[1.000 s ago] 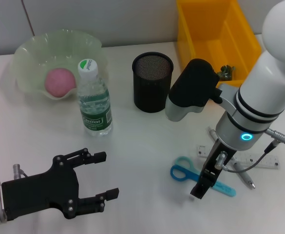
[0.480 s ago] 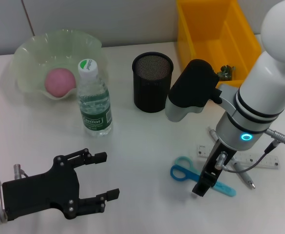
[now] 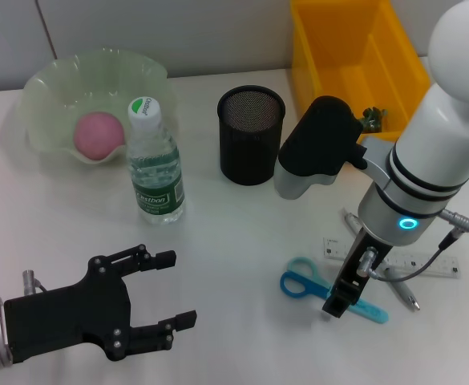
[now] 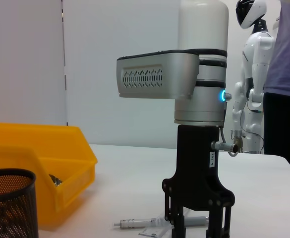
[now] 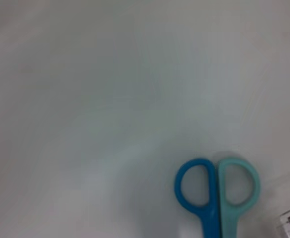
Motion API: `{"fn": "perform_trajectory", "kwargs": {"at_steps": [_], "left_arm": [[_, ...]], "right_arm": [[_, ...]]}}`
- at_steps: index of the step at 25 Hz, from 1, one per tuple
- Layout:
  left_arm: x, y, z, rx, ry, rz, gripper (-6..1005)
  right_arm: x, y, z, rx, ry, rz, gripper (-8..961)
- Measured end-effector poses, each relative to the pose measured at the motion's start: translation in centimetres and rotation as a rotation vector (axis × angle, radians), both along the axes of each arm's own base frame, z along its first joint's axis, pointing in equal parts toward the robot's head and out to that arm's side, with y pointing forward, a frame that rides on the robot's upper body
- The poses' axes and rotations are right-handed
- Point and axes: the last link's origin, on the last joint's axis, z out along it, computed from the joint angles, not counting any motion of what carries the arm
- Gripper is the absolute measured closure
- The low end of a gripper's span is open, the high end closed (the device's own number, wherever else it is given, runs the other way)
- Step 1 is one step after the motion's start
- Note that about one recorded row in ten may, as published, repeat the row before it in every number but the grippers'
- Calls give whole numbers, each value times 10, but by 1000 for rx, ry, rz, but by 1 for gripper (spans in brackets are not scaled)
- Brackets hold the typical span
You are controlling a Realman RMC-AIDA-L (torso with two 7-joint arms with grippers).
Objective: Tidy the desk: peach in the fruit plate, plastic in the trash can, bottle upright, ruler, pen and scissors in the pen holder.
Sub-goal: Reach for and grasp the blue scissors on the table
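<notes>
- The counter (image 3: 234, 241) is white and carries everything in the head view.
- The yellow bin (image 3: 354, 56) sits at the far right; the left wrist view shows its side wall (image 4: 40, 163), and something small and dark lies inside it, too small to identify.
- The fruit plate (image 3: 54, 88), a pale green ruffled bowl at the far left, holds the pink peach (image 3: 99, 134). Only the head view shows these.
- The left hand (image 3: 150, 301) is low at the near left, above bare counter, its black fingers spread wide and holding nothing.
- The right hand (image 3: 340, 298) points down over the scissors, at the shank just behind the handles. In the left wrist view it (image 4: 198, 225) stands upright with its fingers close to the counter; whether they grip anything I cannot tell.
- The bottle (image 3: 154, 164) stands upright with its white cap on, just beside the fruit plate.
- The pen holder (image 3: 251, 135), a black mesh cup, stands between bottle and bin; the left wrist view catches its rim (image 4: 8, 198).
- The ruler (image 3: 414, 261) lies flat on the counter beyond the right hand.
- The scissors (image 3: 306, 281) lie flat; the right wrist view shows their blue and teal handles (image 5: 216, 191) side by side.
- The pen (image 3: 402, 290) lies by the ruler; the left wrist view shows it (image 4: 145, 222) behind the right hand.
</notes>
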Motion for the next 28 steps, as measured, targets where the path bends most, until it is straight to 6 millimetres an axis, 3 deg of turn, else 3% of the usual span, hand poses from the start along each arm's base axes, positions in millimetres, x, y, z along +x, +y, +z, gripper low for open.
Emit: {"fn": "perform_trajectory", "kwargs": {"at_steps": [28], "left_arm": [[0,0,0,1,0,-3,201]], "right_arm": [[-1,1,-2,0,-8,3,442]]}}
